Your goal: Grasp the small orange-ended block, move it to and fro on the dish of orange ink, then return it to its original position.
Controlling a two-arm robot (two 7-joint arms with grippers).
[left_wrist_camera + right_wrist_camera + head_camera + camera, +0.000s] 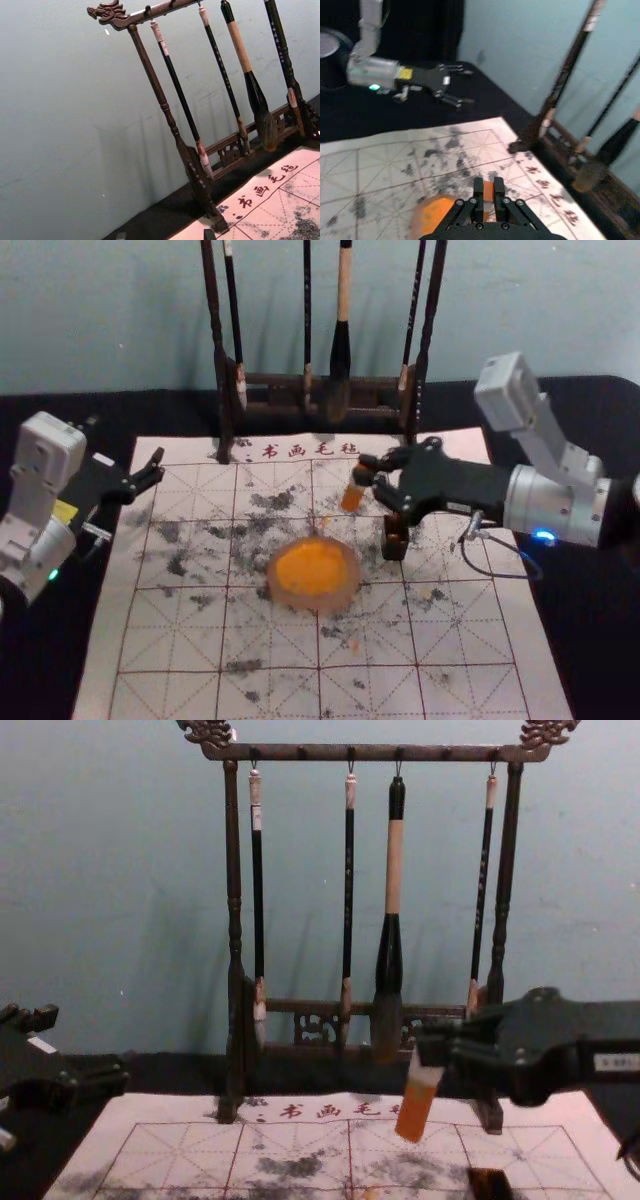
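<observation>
White gridded mat (170, 695) beneath everything. Right gripper (365, 469), mine and nearest: beyond the dish, slightly right, closed on the block. Left gripper (157, 466): fingers wide, parked well left of the dish. Round pale-rimmed dish of orange ink (353, 581): from my right claw, back towards my body, slightly left. Small orange-ended block (353, 496): long axis near upright, orange end down, foot leaning left; top covered by my fingers, clearance over mat hard to judge.
</observation>
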